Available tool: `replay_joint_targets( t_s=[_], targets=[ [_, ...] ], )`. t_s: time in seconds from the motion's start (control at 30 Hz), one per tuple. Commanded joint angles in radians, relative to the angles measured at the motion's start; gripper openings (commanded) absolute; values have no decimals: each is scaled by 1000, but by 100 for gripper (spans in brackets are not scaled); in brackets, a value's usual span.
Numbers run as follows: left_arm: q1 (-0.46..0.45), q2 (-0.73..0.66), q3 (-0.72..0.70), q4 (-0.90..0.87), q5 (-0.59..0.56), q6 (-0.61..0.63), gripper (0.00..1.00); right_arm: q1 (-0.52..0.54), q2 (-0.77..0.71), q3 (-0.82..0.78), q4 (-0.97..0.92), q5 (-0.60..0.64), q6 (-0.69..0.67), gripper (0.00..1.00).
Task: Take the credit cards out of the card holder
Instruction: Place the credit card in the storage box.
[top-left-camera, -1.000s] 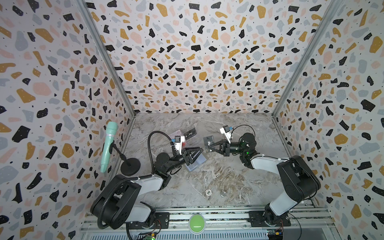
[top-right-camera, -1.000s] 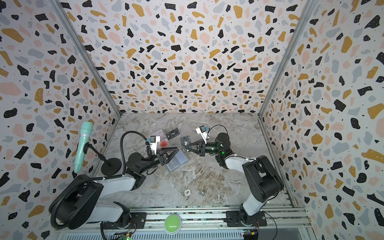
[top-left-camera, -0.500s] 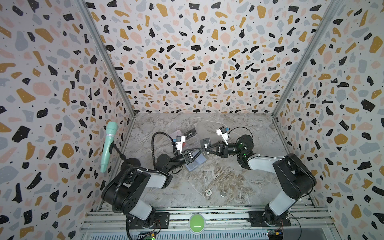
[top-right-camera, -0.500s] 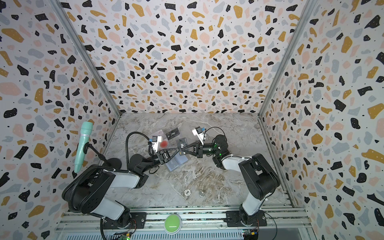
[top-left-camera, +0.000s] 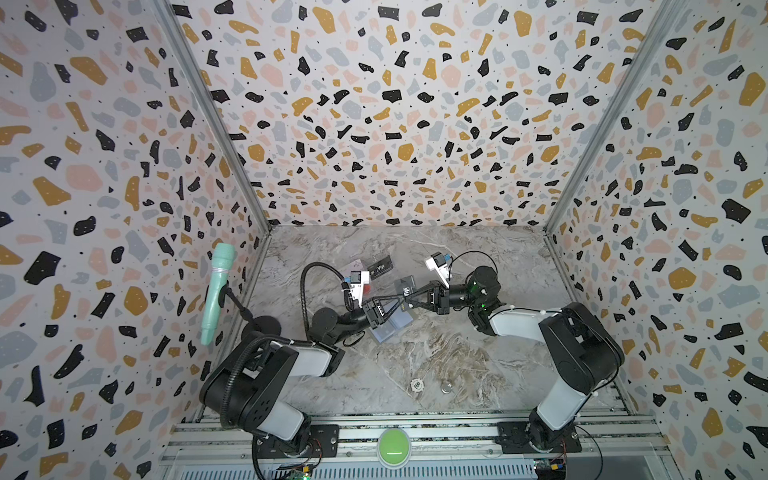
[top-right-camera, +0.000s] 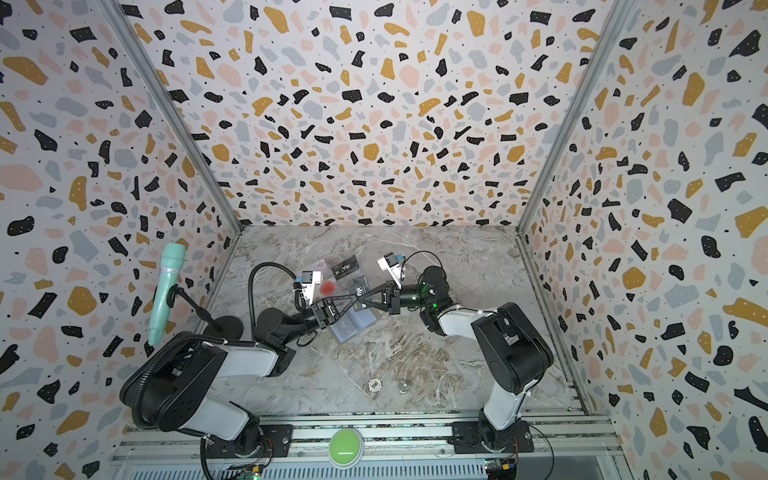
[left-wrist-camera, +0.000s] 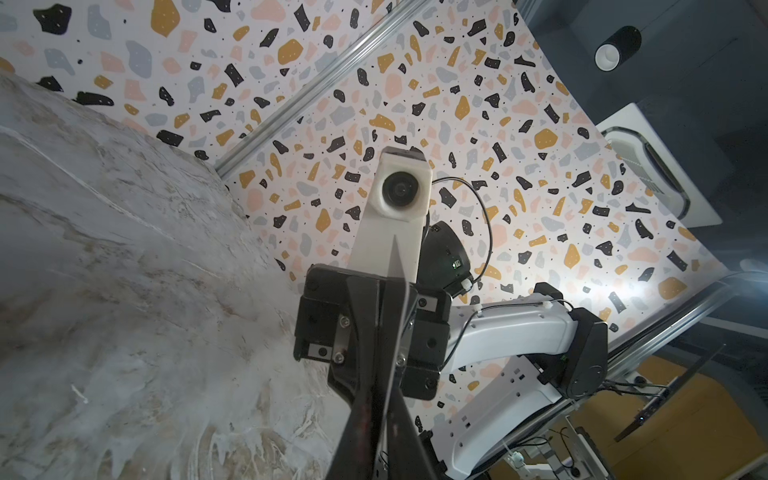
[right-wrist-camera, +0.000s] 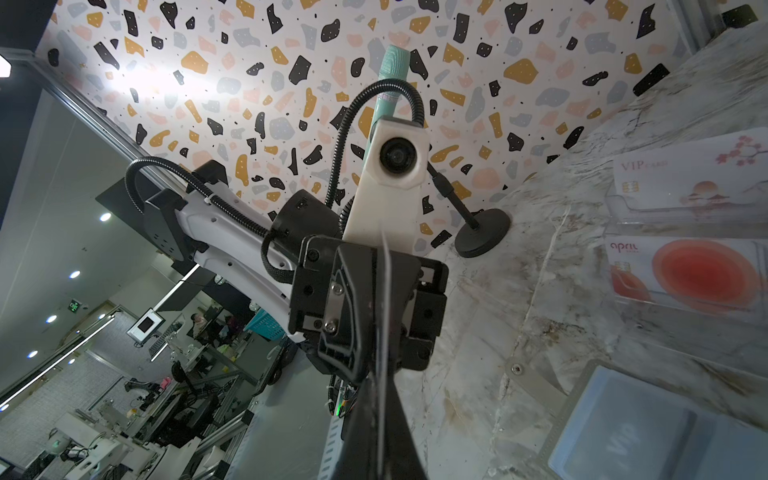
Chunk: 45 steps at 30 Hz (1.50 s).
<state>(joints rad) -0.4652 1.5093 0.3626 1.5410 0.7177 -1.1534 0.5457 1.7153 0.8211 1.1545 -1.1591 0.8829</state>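
Left gripper (top-left-camera: 400, 301) closed; right gripper (top-left-camera: 410, 298) closed

Four credit cards (top-left-camera: 380, 266), one card holder (top-left-camera: 387, 331), two small round discs (top-left-camera: 417, 385).

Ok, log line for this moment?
left gripper: shut on black card | right gripper: shut on same card | holder: open on table

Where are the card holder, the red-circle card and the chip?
Card holder (top-right-camera: 348, 330): a top view, on its pale inside.
Red-circle card (right-wrist-camera: 702, 272): right wrist view, on the red circle.
Chip (top-right-camera: 375, 385): a top view, on its centre.
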Motion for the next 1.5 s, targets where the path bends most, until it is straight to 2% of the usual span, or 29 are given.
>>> replay_joint_targets(
  t_s=[0.0, 0.07, 0.27, 0.37, 0.43, 0.5, 0.6, 0.7, 0.8, 0.87, 1.07, 1.17, 1.3, 1.47],
  targets=[
    [-4, -34, 21, 106, 22, 35, 6, 7, -29, 19, -78, 2, -63, 0],
    [-3, -42, 30, 67, 23, 49, 4, 5, -39, 19, -100, 4, -77, 1],
    [-3, -90, 84, -131, 40, 139, 0, -23, -83, 5, -184, 16, -136, 36],
    [14, -135, 151, -365, 68, 256, 0, -59, -129, -16, -247, 31, -176, 49],
    [40, -170, 230, -649, 83, 440, 0, -82, -181, -18, -371, 65, -263, 55],
    [71, -192, 368, -1061, 72, 708, 0, -87, -240, 2, -600, 147, -419, 60],
    [113, -151, 592, -1547, 36, 1019, 0, -90, -303, 22, -813, 253, -569, 63],
    [156, -42, 806, -1853, -14, 1216, 0, -98, -350, 2, -880, 338, -613, 63],
    [160, 96, 1032, -2163, -174, 1389, 0, -104, -388, -19, -931, 451, -642, 64],
    [160, 187, 1156, -2316, -184, 1517, 0, -105, -410, -39, -956, 512, -659, 66],
    [161, 422, 1464, -2588, -321, 1699, 0, -110, -454, -84, -1008, 589, -704, 67],
    [160, 495, 1581, -2633, -371, 1730, 0, -113, -468, -110, -1011, 607, -709, 67],
    [159, 547, 1656, -2614, -449, 1731, 0, -115, -480, -142, -1000, 622, -704, 67],
    [157, 565, 1640, -2543, -558, 1746, 0, -115, -489, -189, -958, 613, -677, 67]
  ],
)
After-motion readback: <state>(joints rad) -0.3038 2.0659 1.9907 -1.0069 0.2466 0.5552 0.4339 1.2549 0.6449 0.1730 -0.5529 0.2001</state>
